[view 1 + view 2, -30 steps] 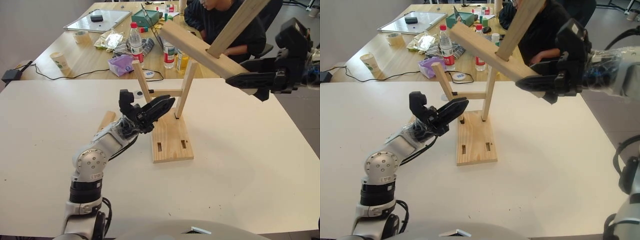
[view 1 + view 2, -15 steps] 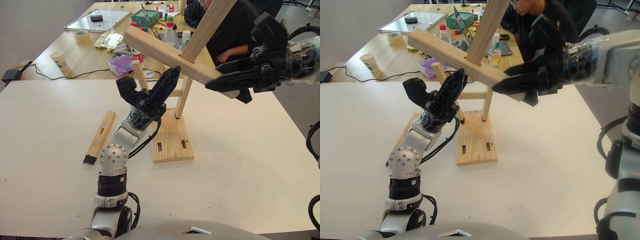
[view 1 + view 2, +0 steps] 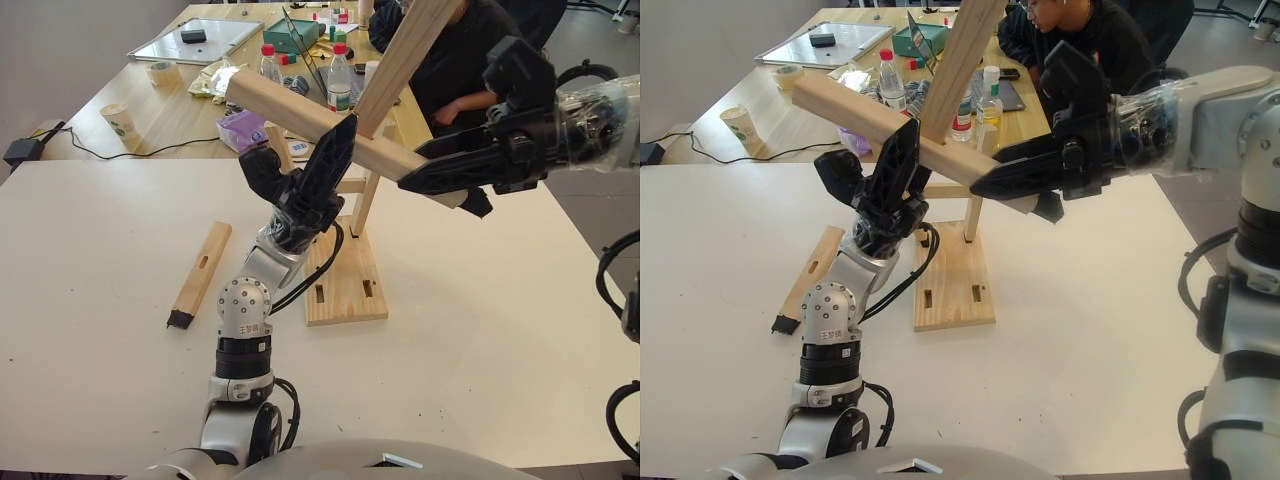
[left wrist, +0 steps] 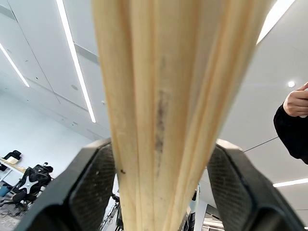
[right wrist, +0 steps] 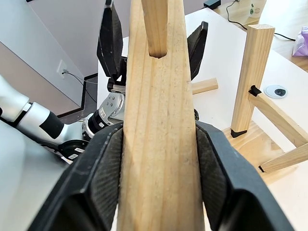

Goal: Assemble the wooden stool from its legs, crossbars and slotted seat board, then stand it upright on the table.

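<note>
My right gripper (image 3: 428,178) is shut on the lower end of a wooden leg (image 3: 296,112) held tilted in the air, with a second bar (image 3: 412,48) plugged into it and pointing up. My left gripper (image 3: 300,150) is raised under that leg, open, with one finger (image 5: 110,38) on each side of it. In the left wrist view the leg (image 4: 163,96) runs between the pads. The slotted seat board (image 3: 343,285) lies flat on the white table, with two legs and a crossbar (image 3: 372,185) standing in its far end. A loose leg (image 3: 200,268) lies to the left.
Behind the white table (image 3: 480,340) stands a wooden table with bottles (image 3: 340,75), a paper cup (image 3: 120,122), a tape roll and a tray. A person sits there. A cable (image 3: 130,150) runs along the far left edge.
My left arm has swung up from beside the seat board, so its open fingers now straddle the held leg. My right gripper has carried the leg assembly leftward and lower.
</note>
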Robot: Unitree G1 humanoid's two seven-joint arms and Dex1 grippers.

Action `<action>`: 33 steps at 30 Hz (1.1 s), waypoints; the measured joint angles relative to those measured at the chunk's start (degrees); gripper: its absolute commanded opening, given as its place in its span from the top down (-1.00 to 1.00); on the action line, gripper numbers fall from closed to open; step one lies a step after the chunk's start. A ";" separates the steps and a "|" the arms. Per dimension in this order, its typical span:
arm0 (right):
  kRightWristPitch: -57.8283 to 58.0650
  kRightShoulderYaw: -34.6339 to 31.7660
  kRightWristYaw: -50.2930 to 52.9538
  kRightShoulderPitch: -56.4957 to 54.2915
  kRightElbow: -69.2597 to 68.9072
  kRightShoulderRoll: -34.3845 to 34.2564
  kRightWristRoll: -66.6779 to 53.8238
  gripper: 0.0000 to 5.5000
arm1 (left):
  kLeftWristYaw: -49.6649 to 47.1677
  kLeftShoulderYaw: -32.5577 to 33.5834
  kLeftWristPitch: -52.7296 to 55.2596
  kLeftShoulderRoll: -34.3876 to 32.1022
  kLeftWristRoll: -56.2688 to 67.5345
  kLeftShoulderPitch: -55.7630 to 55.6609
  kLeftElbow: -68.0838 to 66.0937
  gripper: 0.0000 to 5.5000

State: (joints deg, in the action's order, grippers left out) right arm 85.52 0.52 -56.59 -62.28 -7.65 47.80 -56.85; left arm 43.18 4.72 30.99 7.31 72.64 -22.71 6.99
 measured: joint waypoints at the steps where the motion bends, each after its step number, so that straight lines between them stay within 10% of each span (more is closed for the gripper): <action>1: 0.30 -0.09 0.15 -0.01 0.04 -0.05 -0.10 0.27 | 0.26 0.04 0.01 0.06 0.01 -0.03 -0.05 -0.10; 21: 1.95 -0.75 1.91 -0.43 1.30 -0.34 -2.16 0.27 | 0.28 1.02 0.50 0.56 0.19 -0.08 0.01 0.20; 29: 1.35 -0.74 3.22 -0.98 2.56 -0.48 -1.18 -0.35 | -1.33 3.17 -0.18 1.20 0.50 -1.29 0.02 0.24; 33: -0.26 -0.97 3.26 -1.08 3.12 -0.10 -0.27 -0.36 | -1.58 4.30 -0.23 -0.84 -1.00 -1.59 -0.18 0.24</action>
State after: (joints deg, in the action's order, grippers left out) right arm 85.26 -0.46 -53.32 -63.36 -4.52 47.70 -57.11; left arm 41.59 9.02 30.76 6.47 71.64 -24.30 6.81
